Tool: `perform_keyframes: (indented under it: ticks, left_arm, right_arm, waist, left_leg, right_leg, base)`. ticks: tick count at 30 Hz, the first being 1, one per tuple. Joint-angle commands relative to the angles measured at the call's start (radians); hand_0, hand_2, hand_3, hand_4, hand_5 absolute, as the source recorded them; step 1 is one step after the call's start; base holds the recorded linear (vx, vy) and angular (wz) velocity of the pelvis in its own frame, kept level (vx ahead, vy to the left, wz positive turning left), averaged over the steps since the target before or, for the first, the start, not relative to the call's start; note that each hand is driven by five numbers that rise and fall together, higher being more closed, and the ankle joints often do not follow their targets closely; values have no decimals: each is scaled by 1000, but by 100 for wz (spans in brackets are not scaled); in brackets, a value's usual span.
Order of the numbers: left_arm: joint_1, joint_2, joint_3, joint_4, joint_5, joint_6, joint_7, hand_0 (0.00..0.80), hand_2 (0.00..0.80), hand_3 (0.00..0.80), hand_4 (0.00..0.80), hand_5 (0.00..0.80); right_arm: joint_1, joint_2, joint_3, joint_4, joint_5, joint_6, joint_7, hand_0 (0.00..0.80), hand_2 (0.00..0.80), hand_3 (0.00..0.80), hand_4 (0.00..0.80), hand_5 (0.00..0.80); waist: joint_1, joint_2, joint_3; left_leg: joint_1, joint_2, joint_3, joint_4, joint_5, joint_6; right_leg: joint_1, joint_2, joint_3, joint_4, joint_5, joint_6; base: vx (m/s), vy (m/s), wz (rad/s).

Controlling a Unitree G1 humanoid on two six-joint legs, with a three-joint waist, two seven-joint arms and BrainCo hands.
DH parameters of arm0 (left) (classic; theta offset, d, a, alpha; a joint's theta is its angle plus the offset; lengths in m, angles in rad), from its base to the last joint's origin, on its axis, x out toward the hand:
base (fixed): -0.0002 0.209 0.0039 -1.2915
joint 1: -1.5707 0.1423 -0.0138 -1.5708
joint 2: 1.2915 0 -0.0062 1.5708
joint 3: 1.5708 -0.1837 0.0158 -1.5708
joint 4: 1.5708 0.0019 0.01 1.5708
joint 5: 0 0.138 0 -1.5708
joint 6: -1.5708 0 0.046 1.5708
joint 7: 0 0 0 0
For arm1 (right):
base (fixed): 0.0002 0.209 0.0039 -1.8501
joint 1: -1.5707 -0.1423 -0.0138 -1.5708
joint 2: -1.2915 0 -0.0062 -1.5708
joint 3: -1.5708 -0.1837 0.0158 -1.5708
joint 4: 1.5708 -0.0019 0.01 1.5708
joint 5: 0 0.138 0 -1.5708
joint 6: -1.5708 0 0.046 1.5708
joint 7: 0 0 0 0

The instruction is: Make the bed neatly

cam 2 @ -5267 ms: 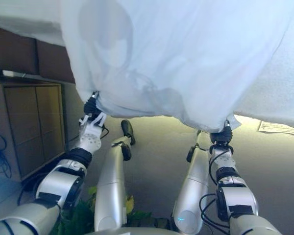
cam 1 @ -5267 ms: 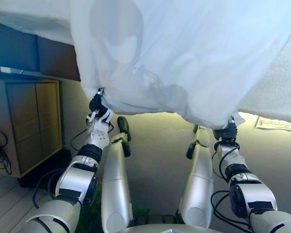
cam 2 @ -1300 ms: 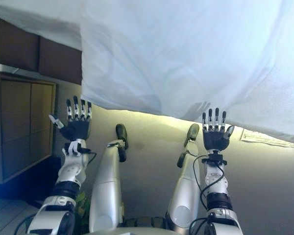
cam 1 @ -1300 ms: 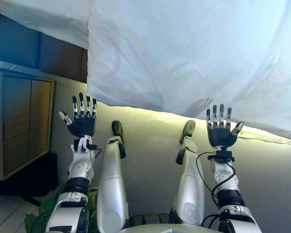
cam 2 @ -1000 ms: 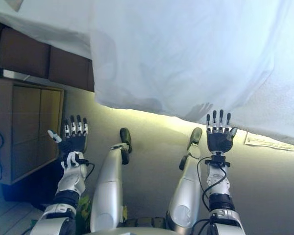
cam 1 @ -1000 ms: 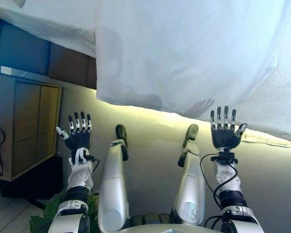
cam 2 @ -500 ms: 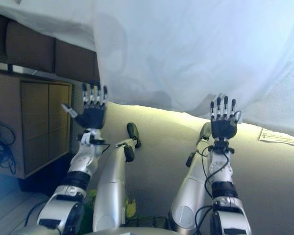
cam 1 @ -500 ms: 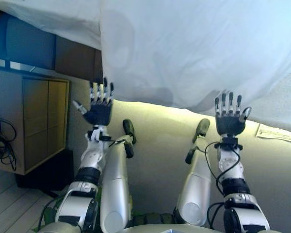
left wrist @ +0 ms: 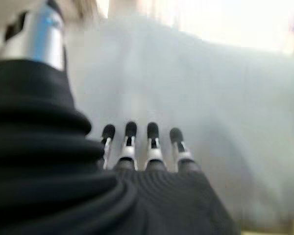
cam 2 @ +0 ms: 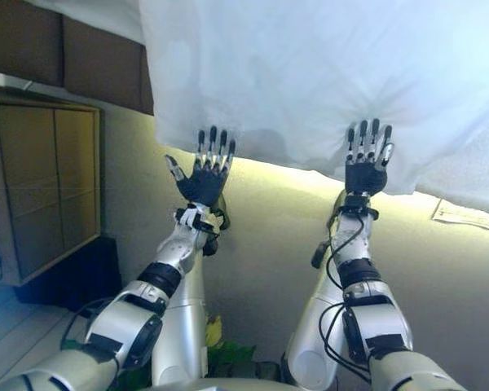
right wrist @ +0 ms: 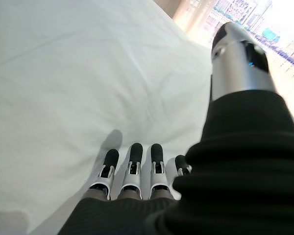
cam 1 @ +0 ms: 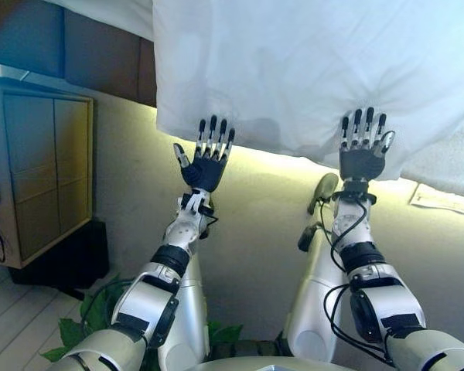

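Observation:
A white sheet [cam 1: 309, 69] hangs over the bed's near edge, and its hem runs across the upper part of the eye views. My left hand [cam 1: 205, 164] is open with straight fingers, its tips at the hem. My right hand [cam 1: 361, 154] is open too, with its fingers over the sheet's lower edge. In the left wrist view the straight fingers [left wrist: 130, 147] point at the sheet [left wrist: 196, 98]. In the right wrist view the fingers [right wrist: 132, 169] lie flat against the sheet [right wrist: 63, 73]. Neither hand holds anything.
The dark brown bed frame [cam 1: 100, 58] shows at the upper left. A wooden cabinet [cam 1: 42, 170] stands on the left. A textured white cover [cam 1: 448, 158] hangs at the right, with a paper [cam 1: 445, 199] on the beige carpet below. Green leaves [cam 1: 93, 309] lie at lower left.
Both hands held the sheet's hem five seconds ago, then let go and opened. In the last second both open hands have risen to the hem, and the left has moved right. The camera shifted.

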State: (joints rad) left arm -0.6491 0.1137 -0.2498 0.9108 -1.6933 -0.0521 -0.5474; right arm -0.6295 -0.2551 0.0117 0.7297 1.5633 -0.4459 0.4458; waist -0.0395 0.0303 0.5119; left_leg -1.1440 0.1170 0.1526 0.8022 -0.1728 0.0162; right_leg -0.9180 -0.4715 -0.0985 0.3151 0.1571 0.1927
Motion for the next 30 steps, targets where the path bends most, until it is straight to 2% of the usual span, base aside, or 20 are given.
perform_keyframes:
  ticks: [1,4,7,12,14,15,16,17,18,20,21,24,25,27,28,30]
  left_arm:
    - [-40,50,37,36,118,6,138,0,0,0,0,0]
    - [-39,82,76,94,153,28,168,0,0,0,0,0]
    - [-43,101,103,130,183,17,196,0,0,0,0,0]
    - [-36,120,123,132,164,38,67,0,0,0,0,0]
    - [-17,123,107,65,118,53,-99,0,0,0,0,0]
    - [-11,123,101,21,81,53,-196,0,0,0,0,0]
    - [12,117,92,-11,48,54,-290,0,0,0,0,0]
    - [35,108,87,-40,16,54,-379,0,0,0,0,0]
    - [73,89,79,-106,-53,57,-519,0,0,0,0,0]
    - [125,65,79,-174,-104,62,-620,0,0,0,0,0]
    - [131,53,82,-197,-106,56,-622,0,0,0,0,0]
    - [107,17,87,-211,-113,41,-539,0,0,0,0,0]
    - [80,11,97,-208,-115,40,-525,0,0,0,0,0]
    - [46,-3,101,-196,-120,47,-508,0,0,0,0,0]
    - [26,-4,102,-192,-116,51,-508,0,0,0,0,0]
    - [-3,-10,97,-184,-107,50,-494,0,0,0,0,0]
  right_arm:
    - [-11,-82,8,-55,7,-42,4,0,0,0,0,0]
    - [-25,-90,2,-39,0,-49,8,0,0,0,0,0]
    - [-44,-104,-3,-18,-7,-46,-16,0,0,0,0,0]
    - [-64,-133,-16,29,-33,-27,-62,0,0,0,0,0]
    - [-69,-147,-22,36,-36,-31,-68,0,0,0,0,0]
    - [-83,-159,-30,34,-44,-32,-75,0,0,0,0,0]
    - [-75,-165,-33,37,-51,-32,-81,0,0,0,0,0]
    - [-71,-171,-41,36,-57,-32,-85,0,0,0,0,0]
    - [-71,-175,-55,39,-70,-36,-87,0,0,0,0,0]
    - [-64,-172,-75,41,-86,-39,-96,0,0,0,0,0]
    - [-71,-167,-81,40,-95,-42,-103,0,0,0,0,0]
    - [-86,-142,-69,52,-124,-54,-136,0,0,0,0,0]
    - [-107,-141,-67,55,-133,-56,-146,0,0,0,0,0]
    - [-126,-137,-58,64,-147,-56,-161,0,0,0,0,0]
    - [-139,-137,-56,63,-152,-59,-161,0,0,0,0,0]
    - [-150,-129,-44,67,-162,-64,-164,0,0,0,0,0]
  waist:
    - [13,46,8]
    - [21,60,8]
    - [25,75,8]
    - [36,107,8]
    - [45,123,8]
    - [47,133,8]
    - [52,142,8]
    - [56,150,8]
    - [62,163,8]
    - [71,176,8]
    - [71,178,8]
    - [69,177,8]
    - [64,177,8]
    - [57,176,8]
    - [54,175,8]
    - [50,168,8]
  left_leg:
    - [42,11,-26,-127,61,-114]
    - [34,14,-24,-118,61,-117]
    - [37,13,-21,-125,69,-119]
    - [66,1,-17,-159,85,-118]
    - [92,-6,-13,-187,96,-120]
    - [80,-13,1,-208,128,-111]
    - [114,-16,-7,-209,103,-120]
    - [123,-20,-5,-213,102,-120]
    - [124,-31,-6,-219,105,-120]
    - [132,-44,-11,-217,96,-120]
    - [114,-46,-4,-218,113,-114]
    - [143,-44,-8,-199,76,-119]
    - [118,-43,3,-205,99,-112]
    - [126,-43,-1,-190,73,-118]
    - [99,-44,7,-192,91,-110]
    - [83,-45,-7,-161,66,-114]
  right_leg:
    - [-55,-21,54,117,0,24]
    - [-61,-27,53,123,1,24]
    - [-71,-29,55,133,-2,23]
    - [-78,-37,63,145,-6,20]
    - [-63,-45,60,131,-6,22]
    - [-78,-55,46,110,21,12]
    - [-53,-54,56,119,-3,24]
    - [-48,-59,55,117,-5,23]
    - [-50,-64,59,114,0,19]
    - [-45,-67,64,120,-5,14]
    - [-61,-73,55,114,14,2]
    - [-43,-68,72,140,-19,7]
    - [-67,-74,63,129,3,-4]
    - [-65,-69,83,140,-16,3]
    - [-90,-72,77,132,4,-8]
    - [-102,-67,96,143,-1,-3]
  base:
    - [-2,22,-5]
    - [-10,38,-2]
    - [-21,47,0]
    - [-16,34,3]
    - [-45,31,8]
    - [-10,59,4]
    - [-4,70,11]
    - [71,67,13]
    - [1,62,13]
    - [-10,47,6]
    - [32,45,5]
    - [63,69,4]
    - [41,90,2]
    - [56,85,2]
    - [60,62,1]
    - [83,35,-3]
